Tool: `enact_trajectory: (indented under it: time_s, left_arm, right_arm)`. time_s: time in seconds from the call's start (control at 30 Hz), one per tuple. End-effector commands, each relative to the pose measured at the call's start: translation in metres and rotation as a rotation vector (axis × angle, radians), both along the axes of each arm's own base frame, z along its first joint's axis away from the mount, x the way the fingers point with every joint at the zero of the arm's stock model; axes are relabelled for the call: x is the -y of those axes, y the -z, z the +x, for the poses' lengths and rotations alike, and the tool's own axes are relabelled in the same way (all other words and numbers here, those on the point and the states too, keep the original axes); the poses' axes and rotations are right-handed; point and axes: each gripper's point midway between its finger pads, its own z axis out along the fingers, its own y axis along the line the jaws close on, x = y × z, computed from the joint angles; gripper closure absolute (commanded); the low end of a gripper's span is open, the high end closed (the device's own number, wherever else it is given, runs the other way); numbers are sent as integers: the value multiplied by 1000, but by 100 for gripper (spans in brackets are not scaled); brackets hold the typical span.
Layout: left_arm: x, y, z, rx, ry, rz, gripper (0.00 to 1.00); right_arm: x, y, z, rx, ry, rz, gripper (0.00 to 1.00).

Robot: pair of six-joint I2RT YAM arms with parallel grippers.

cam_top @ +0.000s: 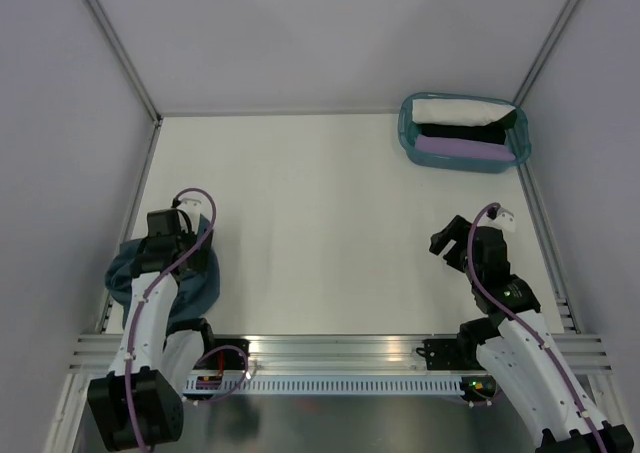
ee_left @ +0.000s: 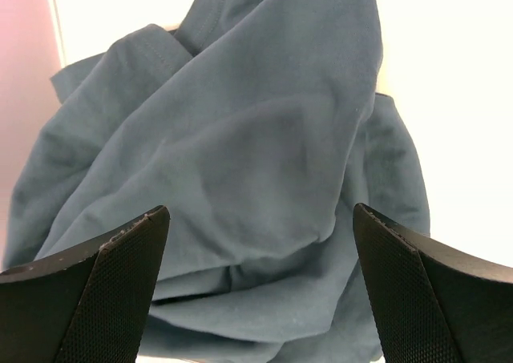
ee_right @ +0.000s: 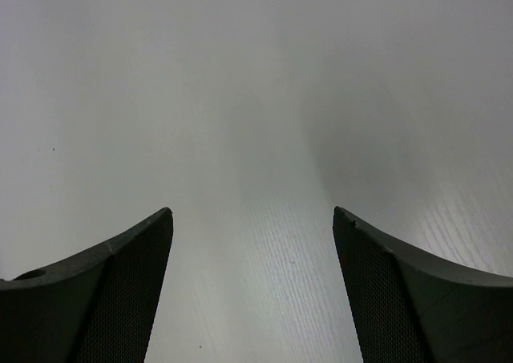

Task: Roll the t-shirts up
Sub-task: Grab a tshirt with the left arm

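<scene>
My left gripper (ee_left: 260, 209) hangs spread wide over the blue tee (ee_left: 240, 155), which lies crumpled in a heap at the near left. It looks soft, light and floppy, so I'd pinch a hem or shoulder edge, not the bulk. My right gripper (ee_right: 252, 211) gapes empty above the table (ee_right: 256, 74).

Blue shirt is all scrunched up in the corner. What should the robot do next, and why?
Probably lower the left gripper and pinch a fold of the blue t-shirt. It hangs open right above the shirt, which lies bunched at the left edge of the table, too crumpled to roll. The right gripper is open over bare table, far away.
</scene>
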Motion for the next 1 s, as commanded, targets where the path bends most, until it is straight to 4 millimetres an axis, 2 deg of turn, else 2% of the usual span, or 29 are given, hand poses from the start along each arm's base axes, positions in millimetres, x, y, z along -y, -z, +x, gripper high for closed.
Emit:
enact_trajectory:
  time_s: [0.0, 0.13, 0.2, 0.33, 0.4, 0.57, 0.63, 0.67, 0.7, 0.73, 0.77, 0.8, 0.9, 0.93, 0.97]
  left_arm:
    - [1, -7, -4, 9, 48, 25, 0]
    - [-5, -9, -16, -49, 163, 123, 0]
    - [-12, -1, -27, -132, 172, 161, 0]
    - [-17, 36, -46, -378, 191, 153, 0]
    - [-14, 54, -44, -456, 198, 105, 0]
    - [-7, 66, -17, -462, 206, 41, 2]
    - [-7, 74, -20, -504, 199, 32, 11]
    - [-8, 78, -23, -520, 199, 31, 31]
    - [-7, 80, -25, -532, 204, 29, 45]
    - [-7, 83, -28, -547, 206, 26, 79]
    - [-7, 84, -28, -546, 206, 27, 97]
    - [-6, 81, -28, -537, 207, 25, 98]
    - [8, 53, -9, -410, 251, -28, 98]
    - [16, 29, 1, -356, 281, -57, 98]
    - [38, 5, 9, -258, 341, -144, 98]
  right_arm:
    - [1, -3, 1, 7, 3, -6, 14]
    - [1, -6, 1, 10, 1, -8, 14]
    - [1, -9, 2, 13, 1, -10, 14]
    - [1, -12, 5, 25, 3, -4, 15]
    - [-2, -12, 8, 24, -3, 3, 15]
    - [-4, -5, 9, -8, -25, -9, 16]
    - [-4, -2, 8, -18, -25, -17, 16]
    - [-2, -2, 8, -19, -24, -24, 16]
    - [-2, -1, 8, -20, -21, -26, 16]
    - [-2, -1, 8, -17, -20, -26, 16]
    - [-2, -1, 8, -13, -20, -22, 16]
    - [-3, -3, 9, -4, -24, -21, 16]
    - [-12, -10, 14, 17, -80, -16, 18]
    - [-15, -14, 17, 28, -102, -13, 19]
    - [-25, -23, 22, 41, -145, 6, 22]
